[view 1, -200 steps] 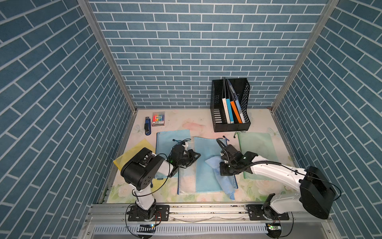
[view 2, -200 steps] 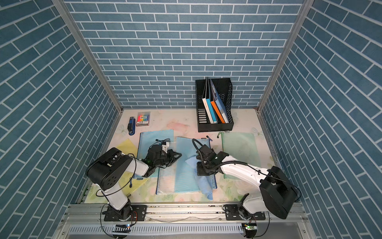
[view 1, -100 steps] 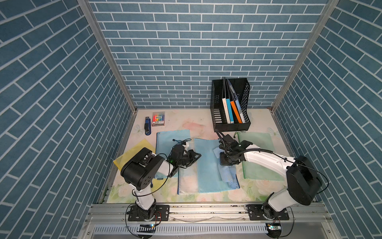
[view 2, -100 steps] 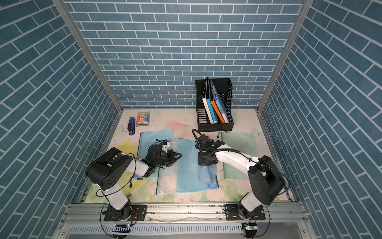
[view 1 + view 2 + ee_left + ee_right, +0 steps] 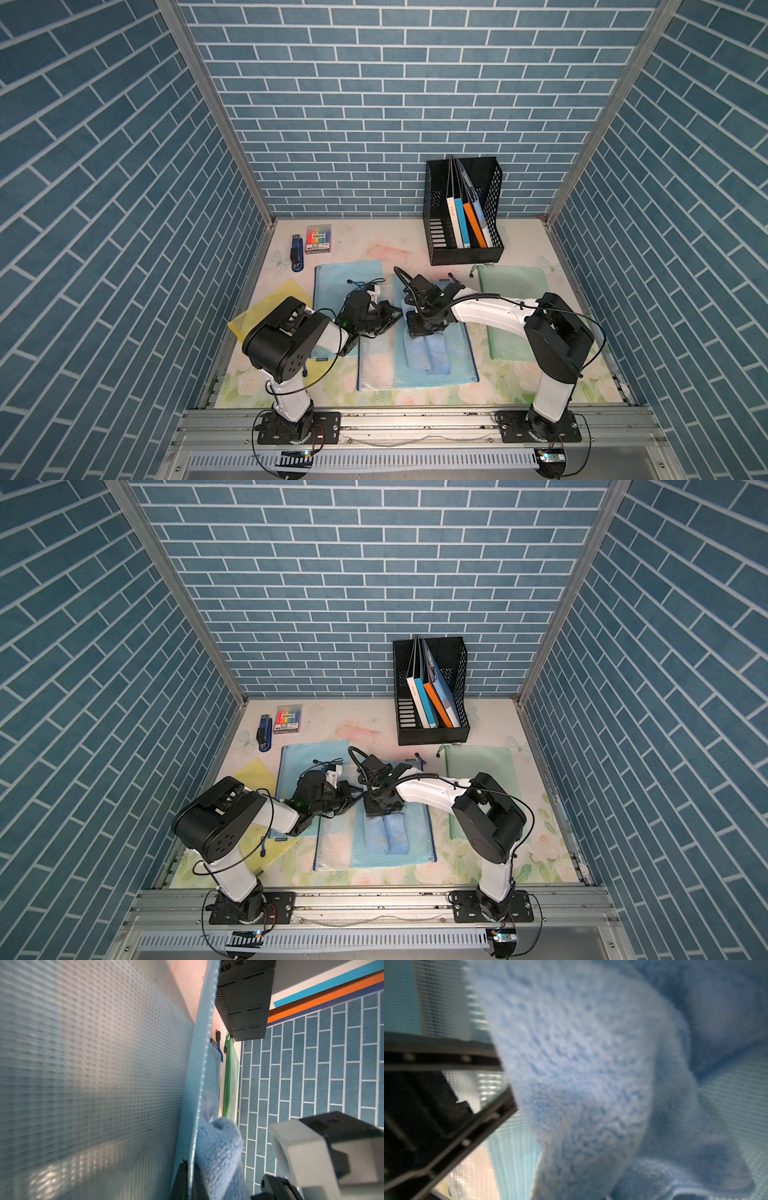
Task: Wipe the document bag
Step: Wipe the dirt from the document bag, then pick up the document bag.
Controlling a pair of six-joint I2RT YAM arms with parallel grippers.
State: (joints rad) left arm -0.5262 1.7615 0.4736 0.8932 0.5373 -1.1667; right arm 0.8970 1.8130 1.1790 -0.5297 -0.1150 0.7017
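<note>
Two tools engaged: left tool [image 5: 394,321] pinches the 9 o'clock edge of the document bag [image 5: 457,358], mid-worktop [image 5: 374,249]; right tool [image 5: 422,330] clamps the cloth [image 5: 430,354] on it. I fear a hard stroke buckling the bag loose.

Both top views hang high over the tabletop's [image 5: 374,245] front edge, tilted down toward the back wall [image 5: 374,124], and they're near-identical takes of the whole tabletop. The left wrist camera is right down against the document bag [image 5: 93,1064], sighting along its mesh to the file rack [image 5: 245,1001] at the back edge. The right wrist camera is jammed up close to the cloth [image 5: 581,1084], all blur. The left wrist view catches that cloth too.
</note>
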